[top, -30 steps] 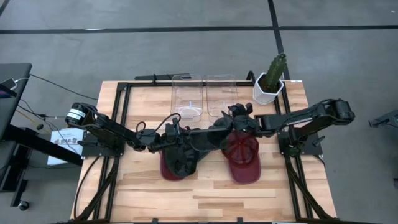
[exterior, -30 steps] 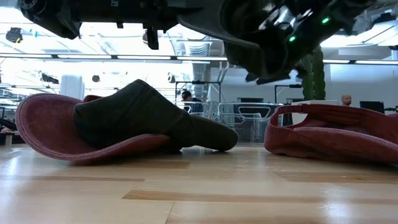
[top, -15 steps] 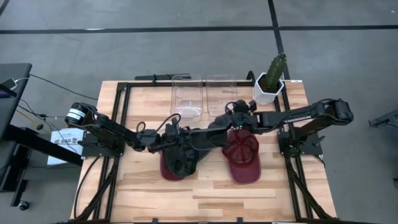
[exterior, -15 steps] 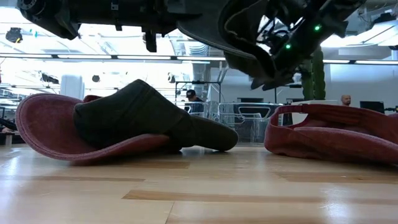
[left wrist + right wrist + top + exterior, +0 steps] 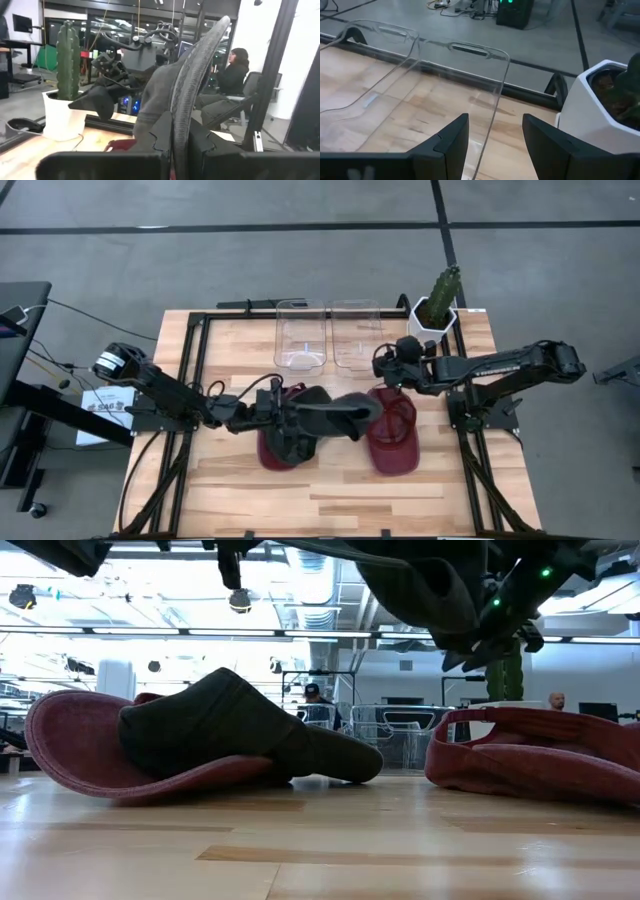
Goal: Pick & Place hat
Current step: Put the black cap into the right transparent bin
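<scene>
A dark grey-green hat [image 5: 335, 410] hangs above the table's middle, with my left gripper [image 5: 278, 416] shut on its left end; the low view shows it up high [image 5: 430, 585]. Under it a second dark hat [image 5: 220, 725] lies on an upturned maroon hat [image 5: 70, 745], both resting on the wood. Another maroon hat [image 5: 390, 442] lies to their right. My right gripper [image 5: 382, 363] stands open toward the far side, apart from the held hat, facing the clear bins [image 5: 492, 145]. My left gripper pinches the dark hat's brim [image 5: 176, 145] between its two fingers, which come level from the table's left. The brim stands on edge between the fingers. The hat reaches out level toward the right, lifted clear of the hats below.
Two clear bins [image 5: 300, 335] [image 5: 355, 330] stand at the far middle, a white pot with a cactus [image 5: 435, 315] at the far right. Black frame rails [image 5: 200, 360] run along the table's sides. Bare wood [image 5: 330, 490] lies along the near edge.
My right gripper has drawn away from the held hat's right end toward the far right. My left gripper has gone a little toward the near edge and up, and the hat's free end has swung toward the near side, now over the right maroon hat's edge.
</scene>
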